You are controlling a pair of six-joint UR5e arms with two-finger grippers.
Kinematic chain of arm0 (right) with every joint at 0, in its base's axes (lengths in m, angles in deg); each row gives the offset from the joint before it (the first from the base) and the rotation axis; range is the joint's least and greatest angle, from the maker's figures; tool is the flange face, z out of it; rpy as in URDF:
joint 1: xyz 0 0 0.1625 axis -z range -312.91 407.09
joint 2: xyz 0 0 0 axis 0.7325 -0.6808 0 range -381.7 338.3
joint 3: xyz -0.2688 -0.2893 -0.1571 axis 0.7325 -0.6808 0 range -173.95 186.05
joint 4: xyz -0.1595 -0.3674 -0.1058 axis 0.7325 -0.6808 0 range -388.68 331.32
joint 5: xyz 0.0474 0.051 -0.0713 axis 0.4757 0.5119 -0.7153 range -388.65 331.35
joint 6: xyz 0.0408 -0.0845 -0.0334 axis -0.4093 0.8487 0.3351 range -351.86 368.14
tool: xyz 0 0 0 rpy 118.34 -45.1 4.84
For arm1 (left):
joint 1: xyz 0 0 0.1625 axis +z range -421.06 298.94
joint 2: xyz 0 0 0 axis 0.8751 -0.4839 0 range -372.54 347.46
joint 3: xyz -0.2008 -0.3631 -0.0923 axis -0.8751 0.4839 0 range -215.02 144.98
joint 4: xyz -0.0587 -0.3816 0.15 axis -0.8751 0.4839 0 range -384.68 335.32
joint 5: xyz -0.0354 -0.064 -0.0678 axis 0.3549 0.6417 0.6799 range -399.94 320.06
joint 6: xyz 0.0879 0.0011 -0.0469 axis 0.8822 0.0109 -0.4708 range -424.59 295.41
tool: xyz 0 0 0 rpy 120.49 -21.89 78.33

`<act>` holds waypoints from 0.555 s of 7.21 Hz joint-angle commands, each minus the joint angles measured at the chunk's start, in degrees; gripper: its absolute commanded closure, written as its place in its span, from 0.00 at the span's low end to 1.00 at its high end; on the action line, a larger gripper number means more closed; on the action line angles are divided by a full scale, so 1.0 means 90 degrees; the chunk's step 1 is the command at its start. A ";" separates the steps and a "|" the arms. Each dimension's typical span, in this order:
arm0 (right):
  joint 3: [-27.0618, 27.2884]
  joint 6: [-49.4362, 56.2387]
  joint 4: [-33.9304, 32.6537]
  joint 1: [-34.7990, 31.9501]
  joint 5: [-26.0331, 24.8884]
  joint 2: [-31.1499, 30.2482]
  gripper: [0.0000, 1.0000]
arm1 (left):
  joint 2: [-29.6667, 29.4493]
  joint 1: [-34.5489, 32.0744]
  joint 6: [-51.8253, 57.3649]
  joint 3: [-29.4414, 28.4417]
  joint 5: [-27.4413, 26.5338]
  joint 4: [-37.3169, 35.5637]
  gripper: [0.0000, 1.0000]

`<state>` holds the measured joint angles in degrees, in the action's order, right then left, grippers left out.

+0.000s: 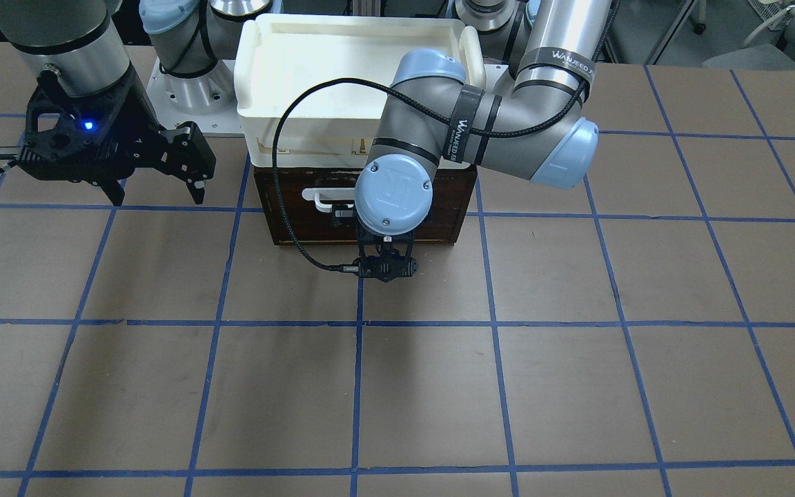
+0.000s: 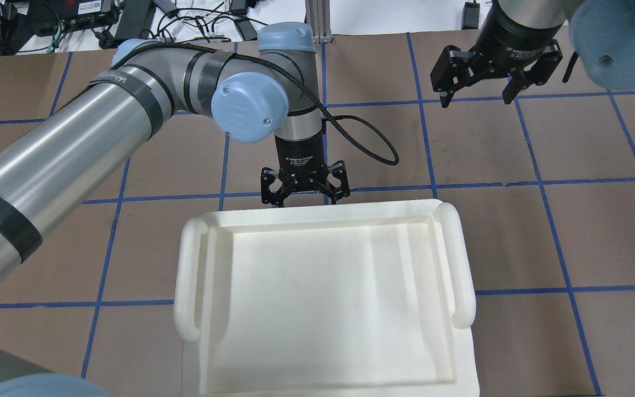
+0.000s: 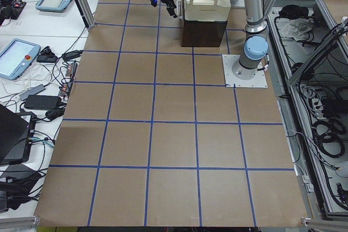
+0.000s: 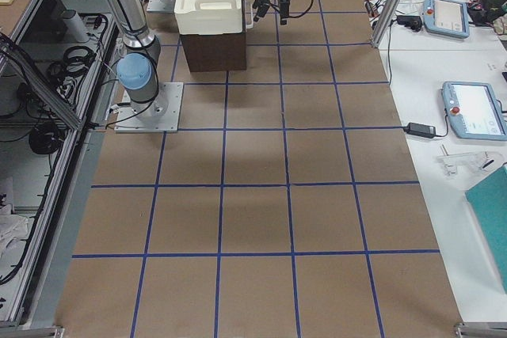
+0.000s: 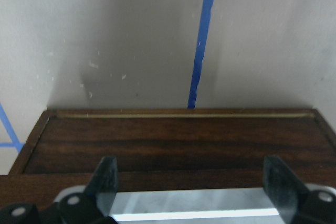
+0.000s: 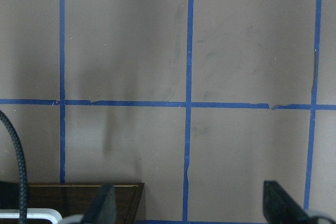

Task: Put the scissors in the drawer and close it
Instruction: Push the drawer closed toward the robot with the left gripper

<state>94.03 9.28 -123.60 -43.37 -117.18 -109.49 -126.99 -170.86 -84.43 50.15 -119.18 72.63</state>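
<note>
The drawer (image 1: 287, 207) has a dark brown front and a white bar handle (image 1: 325, 195); it looks pushed in, with no pale interior showing. My left gripper (image 2: 303, 199) points down at its front edge. In the left wrist view this gripper (image 5: 193, 182) is open, with its fingers (image 5: 107, 179) on either side of the white handle (image 5: 194, 203) and the brown drawer wood (image 5: 178, 140) under it. My right gripper (image 1: 156, 195) is open and empty above the bare table, off to the side; it also shows overhead (image 2: 476, 100). The scissors are out of view.
A white plastic tray-like bin (image 2: 188, 286) sits on top of the drawer unit and hides it from overhead. The brown table with blue tape lines (image 1: 439, 386) stretches in front. A corner of the drawer unit (image 6: 94, 192) shows in the right wrist view.
</note>
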 commanded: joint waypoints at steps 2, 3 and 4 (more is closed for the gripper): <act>0.0000 0.0029 -0.0010 -0.0007 0.0002 0.0000 0.00 | 0.0070 0.0187 0.0124 -0.0049 -0.0033 -0.0583 0.00; 0.0000 0.0000 0.0000 0.0003 0.0012 0.0000 0.00 | 0.0031 0.0208 0.0124 -0.0059 -0.0033 -0.1013 0.00; 0.0000 0.0039 -0.0010 0.0003 0.0012 0.0000 0.00 | 0.0002 0.0257 0.0115 -0.0088 -0.0091 -0.1520 0.00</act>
<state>94.03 9.42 -123.64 -43.37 -117.09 -109.50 -126.64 -169.12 -83.42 49.66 -119.59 64.11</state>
